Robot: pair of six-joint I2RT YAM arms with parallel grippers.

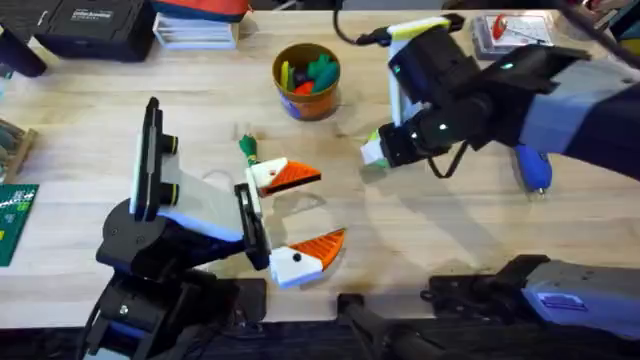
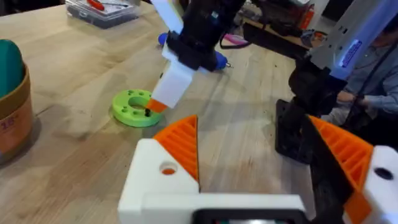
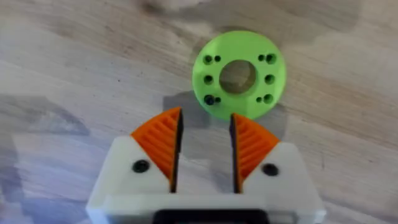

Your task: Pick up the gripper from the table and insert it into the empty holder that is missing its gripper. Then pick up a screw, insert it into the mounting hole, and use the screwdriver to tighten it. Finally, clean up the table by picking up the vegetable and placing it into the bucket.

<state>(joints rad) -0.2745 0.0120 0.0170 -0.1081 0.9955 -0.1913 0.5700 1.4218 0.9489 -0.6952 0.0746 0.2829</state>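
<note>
My left gripper (image 1: 330,207) stands open on the white-and-black arm, with an orange finger in each white mount. The orange gripper (image 2: 181,146) sits in its white holder (image 2: 155,177), whose mounting hole shows orange inside. My right gripper (image 3: 205,115) is open with nothing between its orange pads, low beside a round green disc (image 3: 239,73) that has a dark screw (image 3: 209,99) in one hole. The green vegetable (image 1: 248,148) lies on the table just beyond the left gripper. At the back stands the bucket (image 1: 307,80), holding toy pieces. The blue screwdriver (image 1: 533,168) lies at the right.
A clear box (image 1: 512,30) with small parts sits at the back right, and a black case (image 1: 95,25) at the back left. A green circuit board (image 1: 14,215) lies at the left edge. Bare wood (image 1: 440,225) spans the middle between the arms.
</note>
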